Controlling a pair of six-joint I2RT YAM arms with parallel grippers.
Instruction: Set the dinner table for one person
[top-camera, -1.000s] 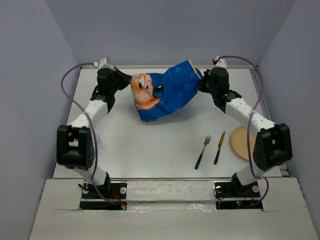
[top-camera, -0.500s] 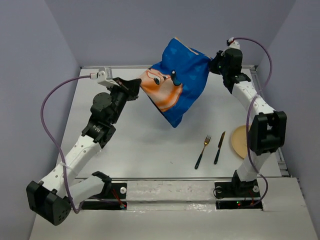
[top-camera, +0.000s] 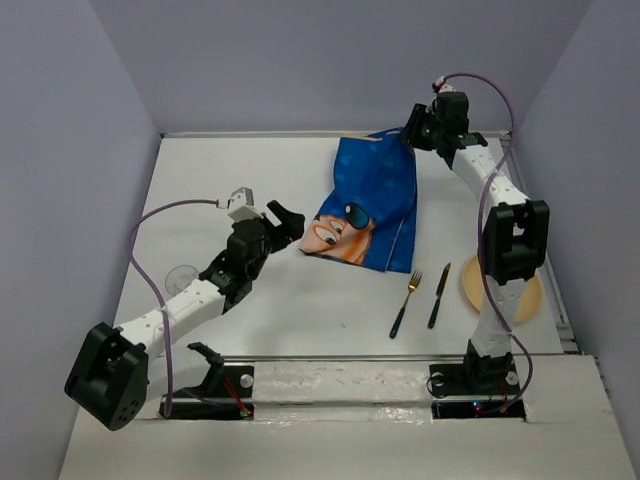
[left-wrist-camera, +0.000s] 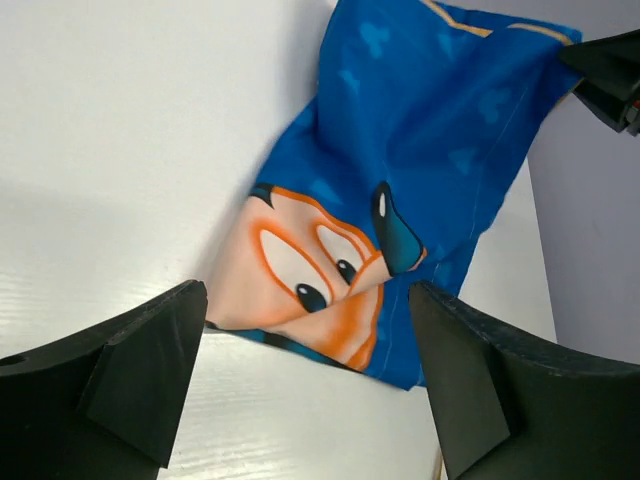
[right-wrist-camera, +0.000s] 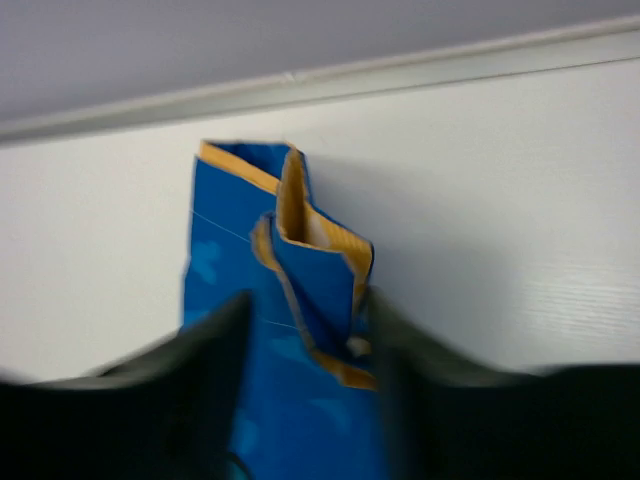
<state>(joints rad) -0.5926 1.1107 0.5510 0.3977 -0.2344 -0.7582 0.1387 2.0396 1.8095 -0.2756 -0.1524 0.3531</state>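
Dinner table (top-camera: 250, 190) bears the blue mat (top-camera: 372, 195), rumpled at upper centre-right of the frame. Left claw (top-camera: 288, 214) gapes wide and empty beside its lower corner. Right claw (top-camera: 410, 133) is letting go of the far corner. Best to grip the near corner low, draw the corners apart, and lay it flat.

Place: we are seeing a lab cell.
Walls: bare panels (top-camera: 330, 60), upper frame, are boxing the dinner table (top-camera: 300, 300).

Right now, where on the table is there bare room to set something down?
Bare: the far-left table between its edge and the blue mat, and the near middle between left arm and fork. Crowded: near right, with fork, knife and plate.
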